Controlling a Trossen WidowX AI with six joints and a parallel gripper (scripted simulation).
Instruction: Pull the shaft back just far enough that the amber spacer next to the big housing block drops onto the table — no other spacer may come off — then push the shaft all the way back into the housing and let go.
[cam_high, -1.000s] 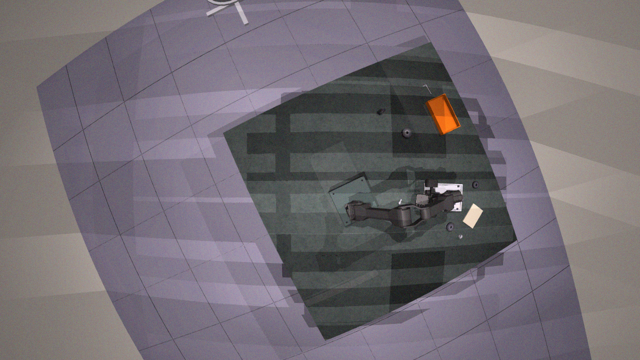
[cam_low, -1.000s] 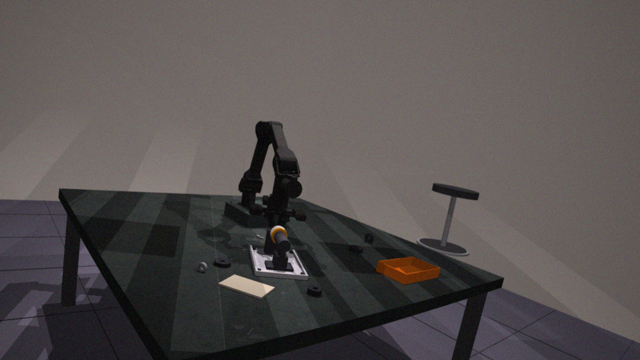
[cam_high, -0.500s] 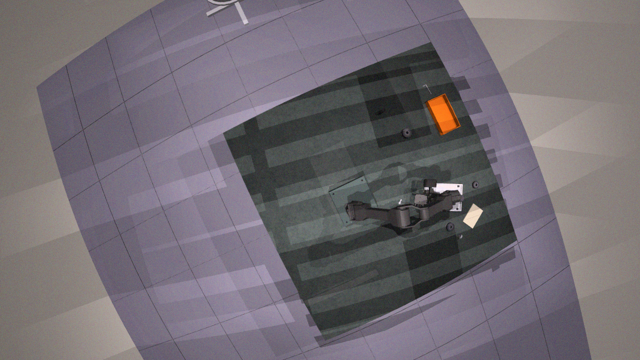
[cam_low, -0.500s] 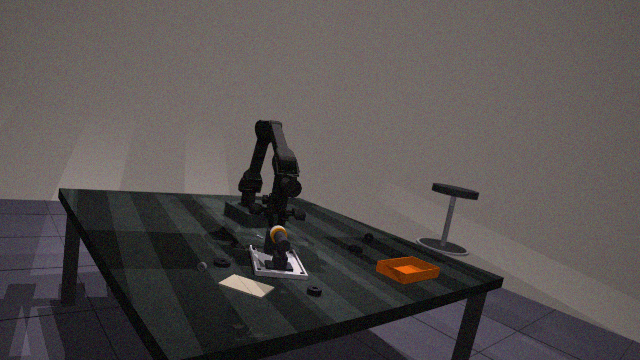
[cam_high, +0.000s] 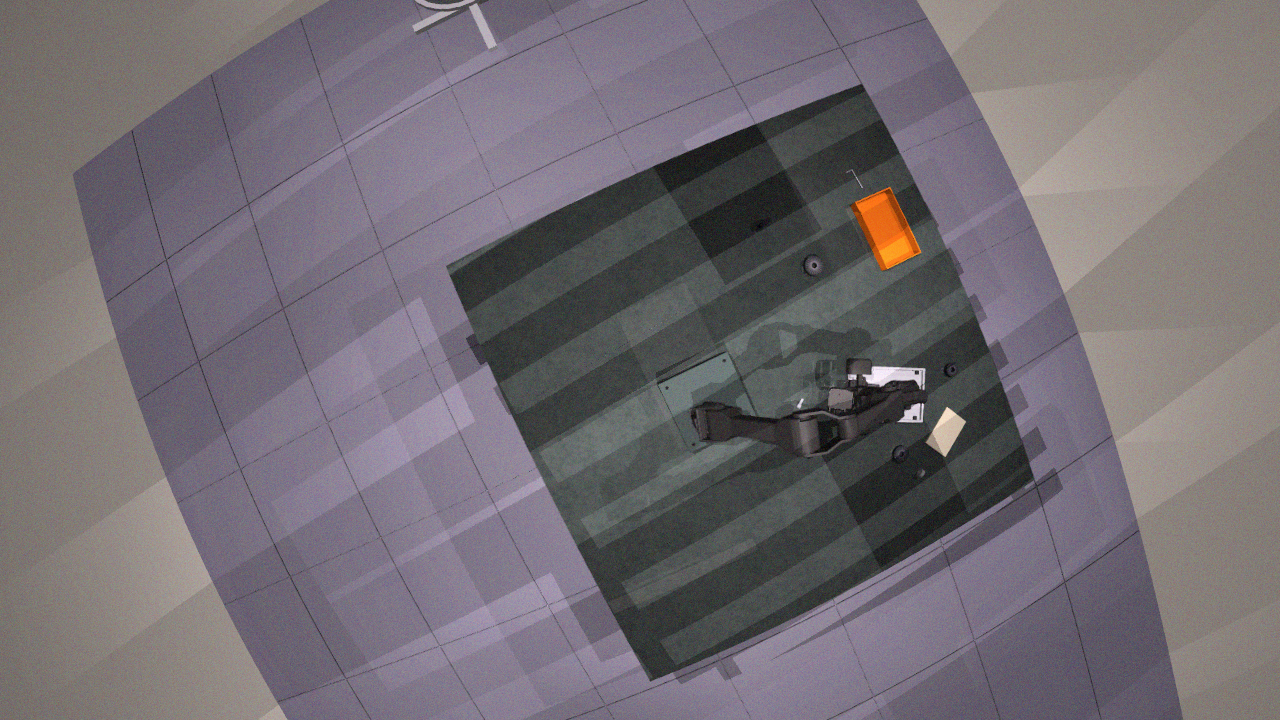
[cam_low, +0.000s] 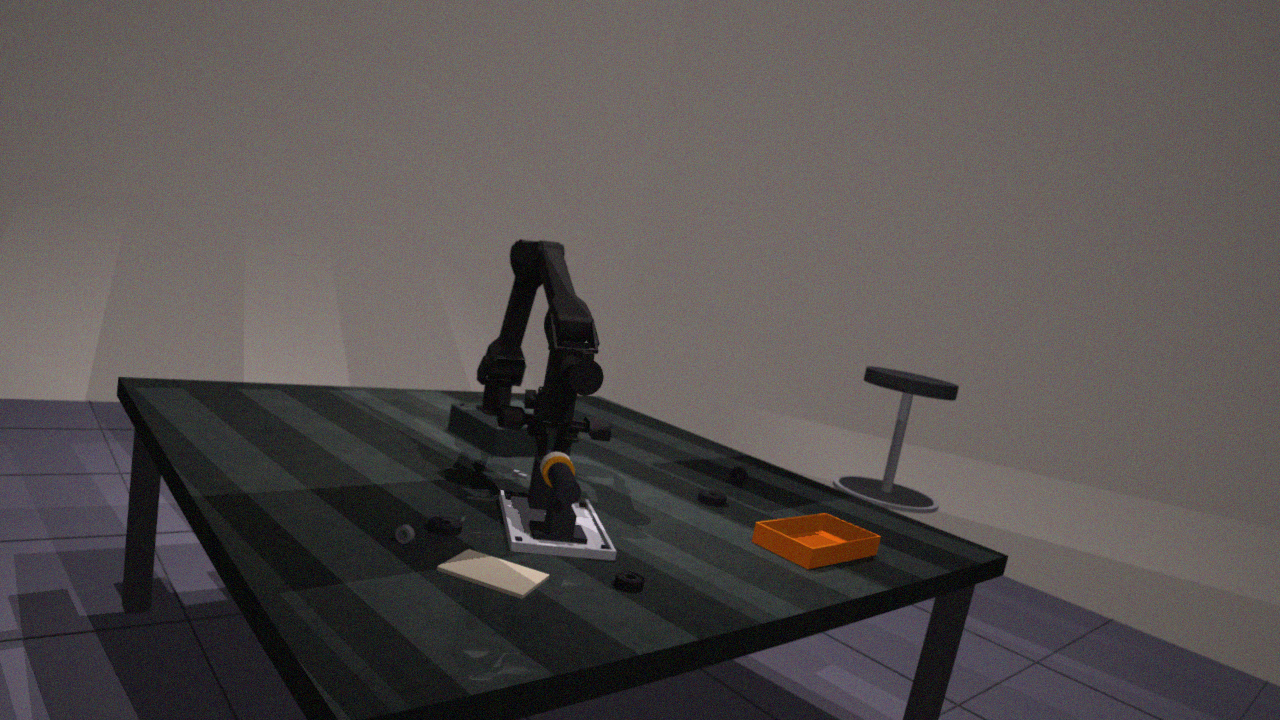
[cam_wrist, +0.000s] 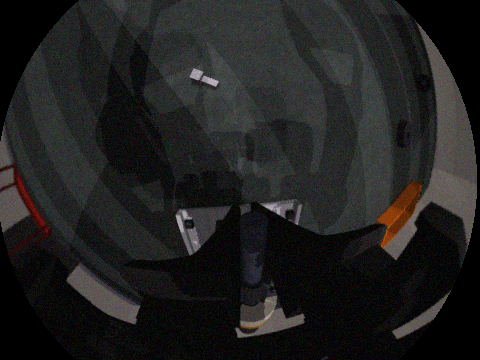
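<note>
My gripper (cam_wrist: 244, 207) (cam_low: 555, 441) is shut on the shaft (cam_wrist: 253, 250), one black finger on each side of it. The dark shaft lies level above a white tray (cam_wrist: 186, 237) (cam_low: 572, 550) (cam_high: 921, 379). A pale spacer (cam_wrist: 252, 315) sits farther along it, with the amber spacer (cam_wrist: 248, 328) (cam_low: 556, 460) beside it as a thin rim. In the exterior view a dark round body (cam_low: 564, 488) on a stand stands in front of the amber spacer; I cannot tell how much of it is housing. The arm hides the assembly in the top view.
An orange bin (cam_high: 886, 229) (cam_low: 815, 541) (cam_wrist: 398, 214) stands off to one side. A cream slab (cam_high: 947, 431) (cam_low: 493, 573) and several dark rings, one of them this ring (cam_high: 950, 366) (cam_low: 629, 582), lie around the tray. A small white piece (cam_wrist: 210, 81) (cam_high: 800, 403) lies behind it.
</note>
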